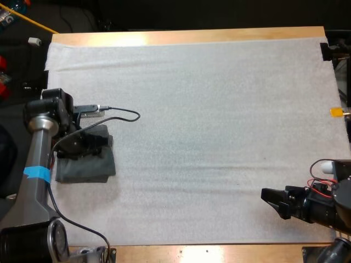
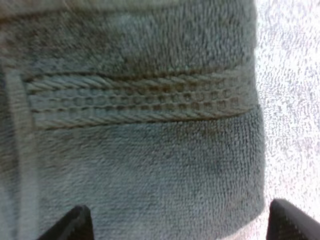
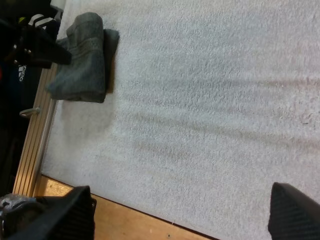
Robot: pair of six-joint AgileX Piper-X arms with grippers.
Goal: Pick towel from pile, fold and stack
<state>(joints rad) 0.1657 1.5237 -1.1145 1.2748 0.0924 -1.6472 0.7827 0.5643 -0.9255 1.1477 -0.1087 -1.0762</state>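
A folded dark grey-green towel stack (image 1: 85, 167) lies at the left side of the white mat. My left gripper (image 1: 90, 143) hovers low over the stack's far part. Up close, the towel (image 2: 150, 150) shows its woven band, and my left gripper (image 2: 175, 222) is open. One finger (image 2: 70, 225) is above the cloth, the other (image 2: 292, 220) is above the mat beside the towel's edge. My right gripper (image 1: 272, 200) sits open near the front right of the mat with nothing between its fingers (image 3: 60, 215). From there the stack (image 3: 85, 60) lies far off, with the left arm (image 3: 35, 47) at it.
The white mat (image 1: 208, 109) stretches wide and bare between the two arms. The wooden table edge (image 1: 219, 253) runs along the front, close to my right gripper. A small white object (image 1: 35, 41) lies off the table at the far left.
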